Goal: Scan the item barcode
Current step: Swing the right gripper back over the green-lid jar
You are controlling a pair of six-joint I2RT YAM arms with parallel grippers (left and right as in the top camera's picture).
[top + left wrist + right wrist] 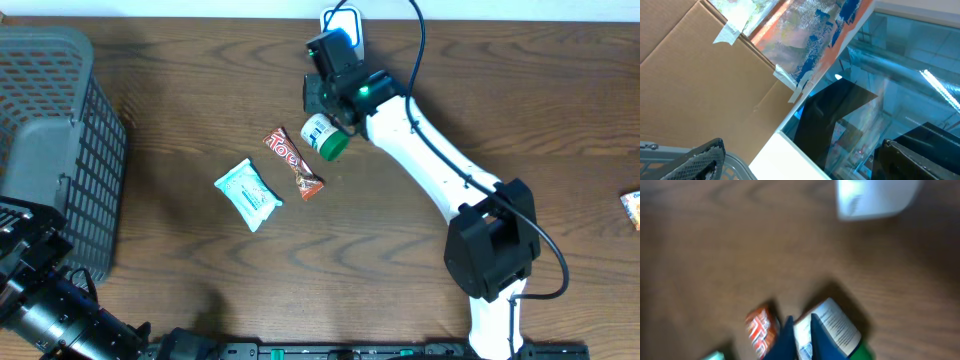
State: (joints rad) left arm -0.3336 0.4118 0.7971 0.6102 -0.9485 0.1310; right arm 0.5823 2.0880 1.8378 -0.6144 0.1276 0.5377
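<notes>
Now right gripper pinches bottle edge, lower centre; thin hold may slip on lift. Left gripper wide.

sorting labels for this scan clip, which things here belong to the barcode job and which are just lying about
In the job:
- green-capped white bottle
- right gripper, shut, right at the bottle
- white device at the far edge, probably the scanner

Lying about:
- candy bar
- white and teal packet
- grey basket
- orange packet at the right edge
</notes>
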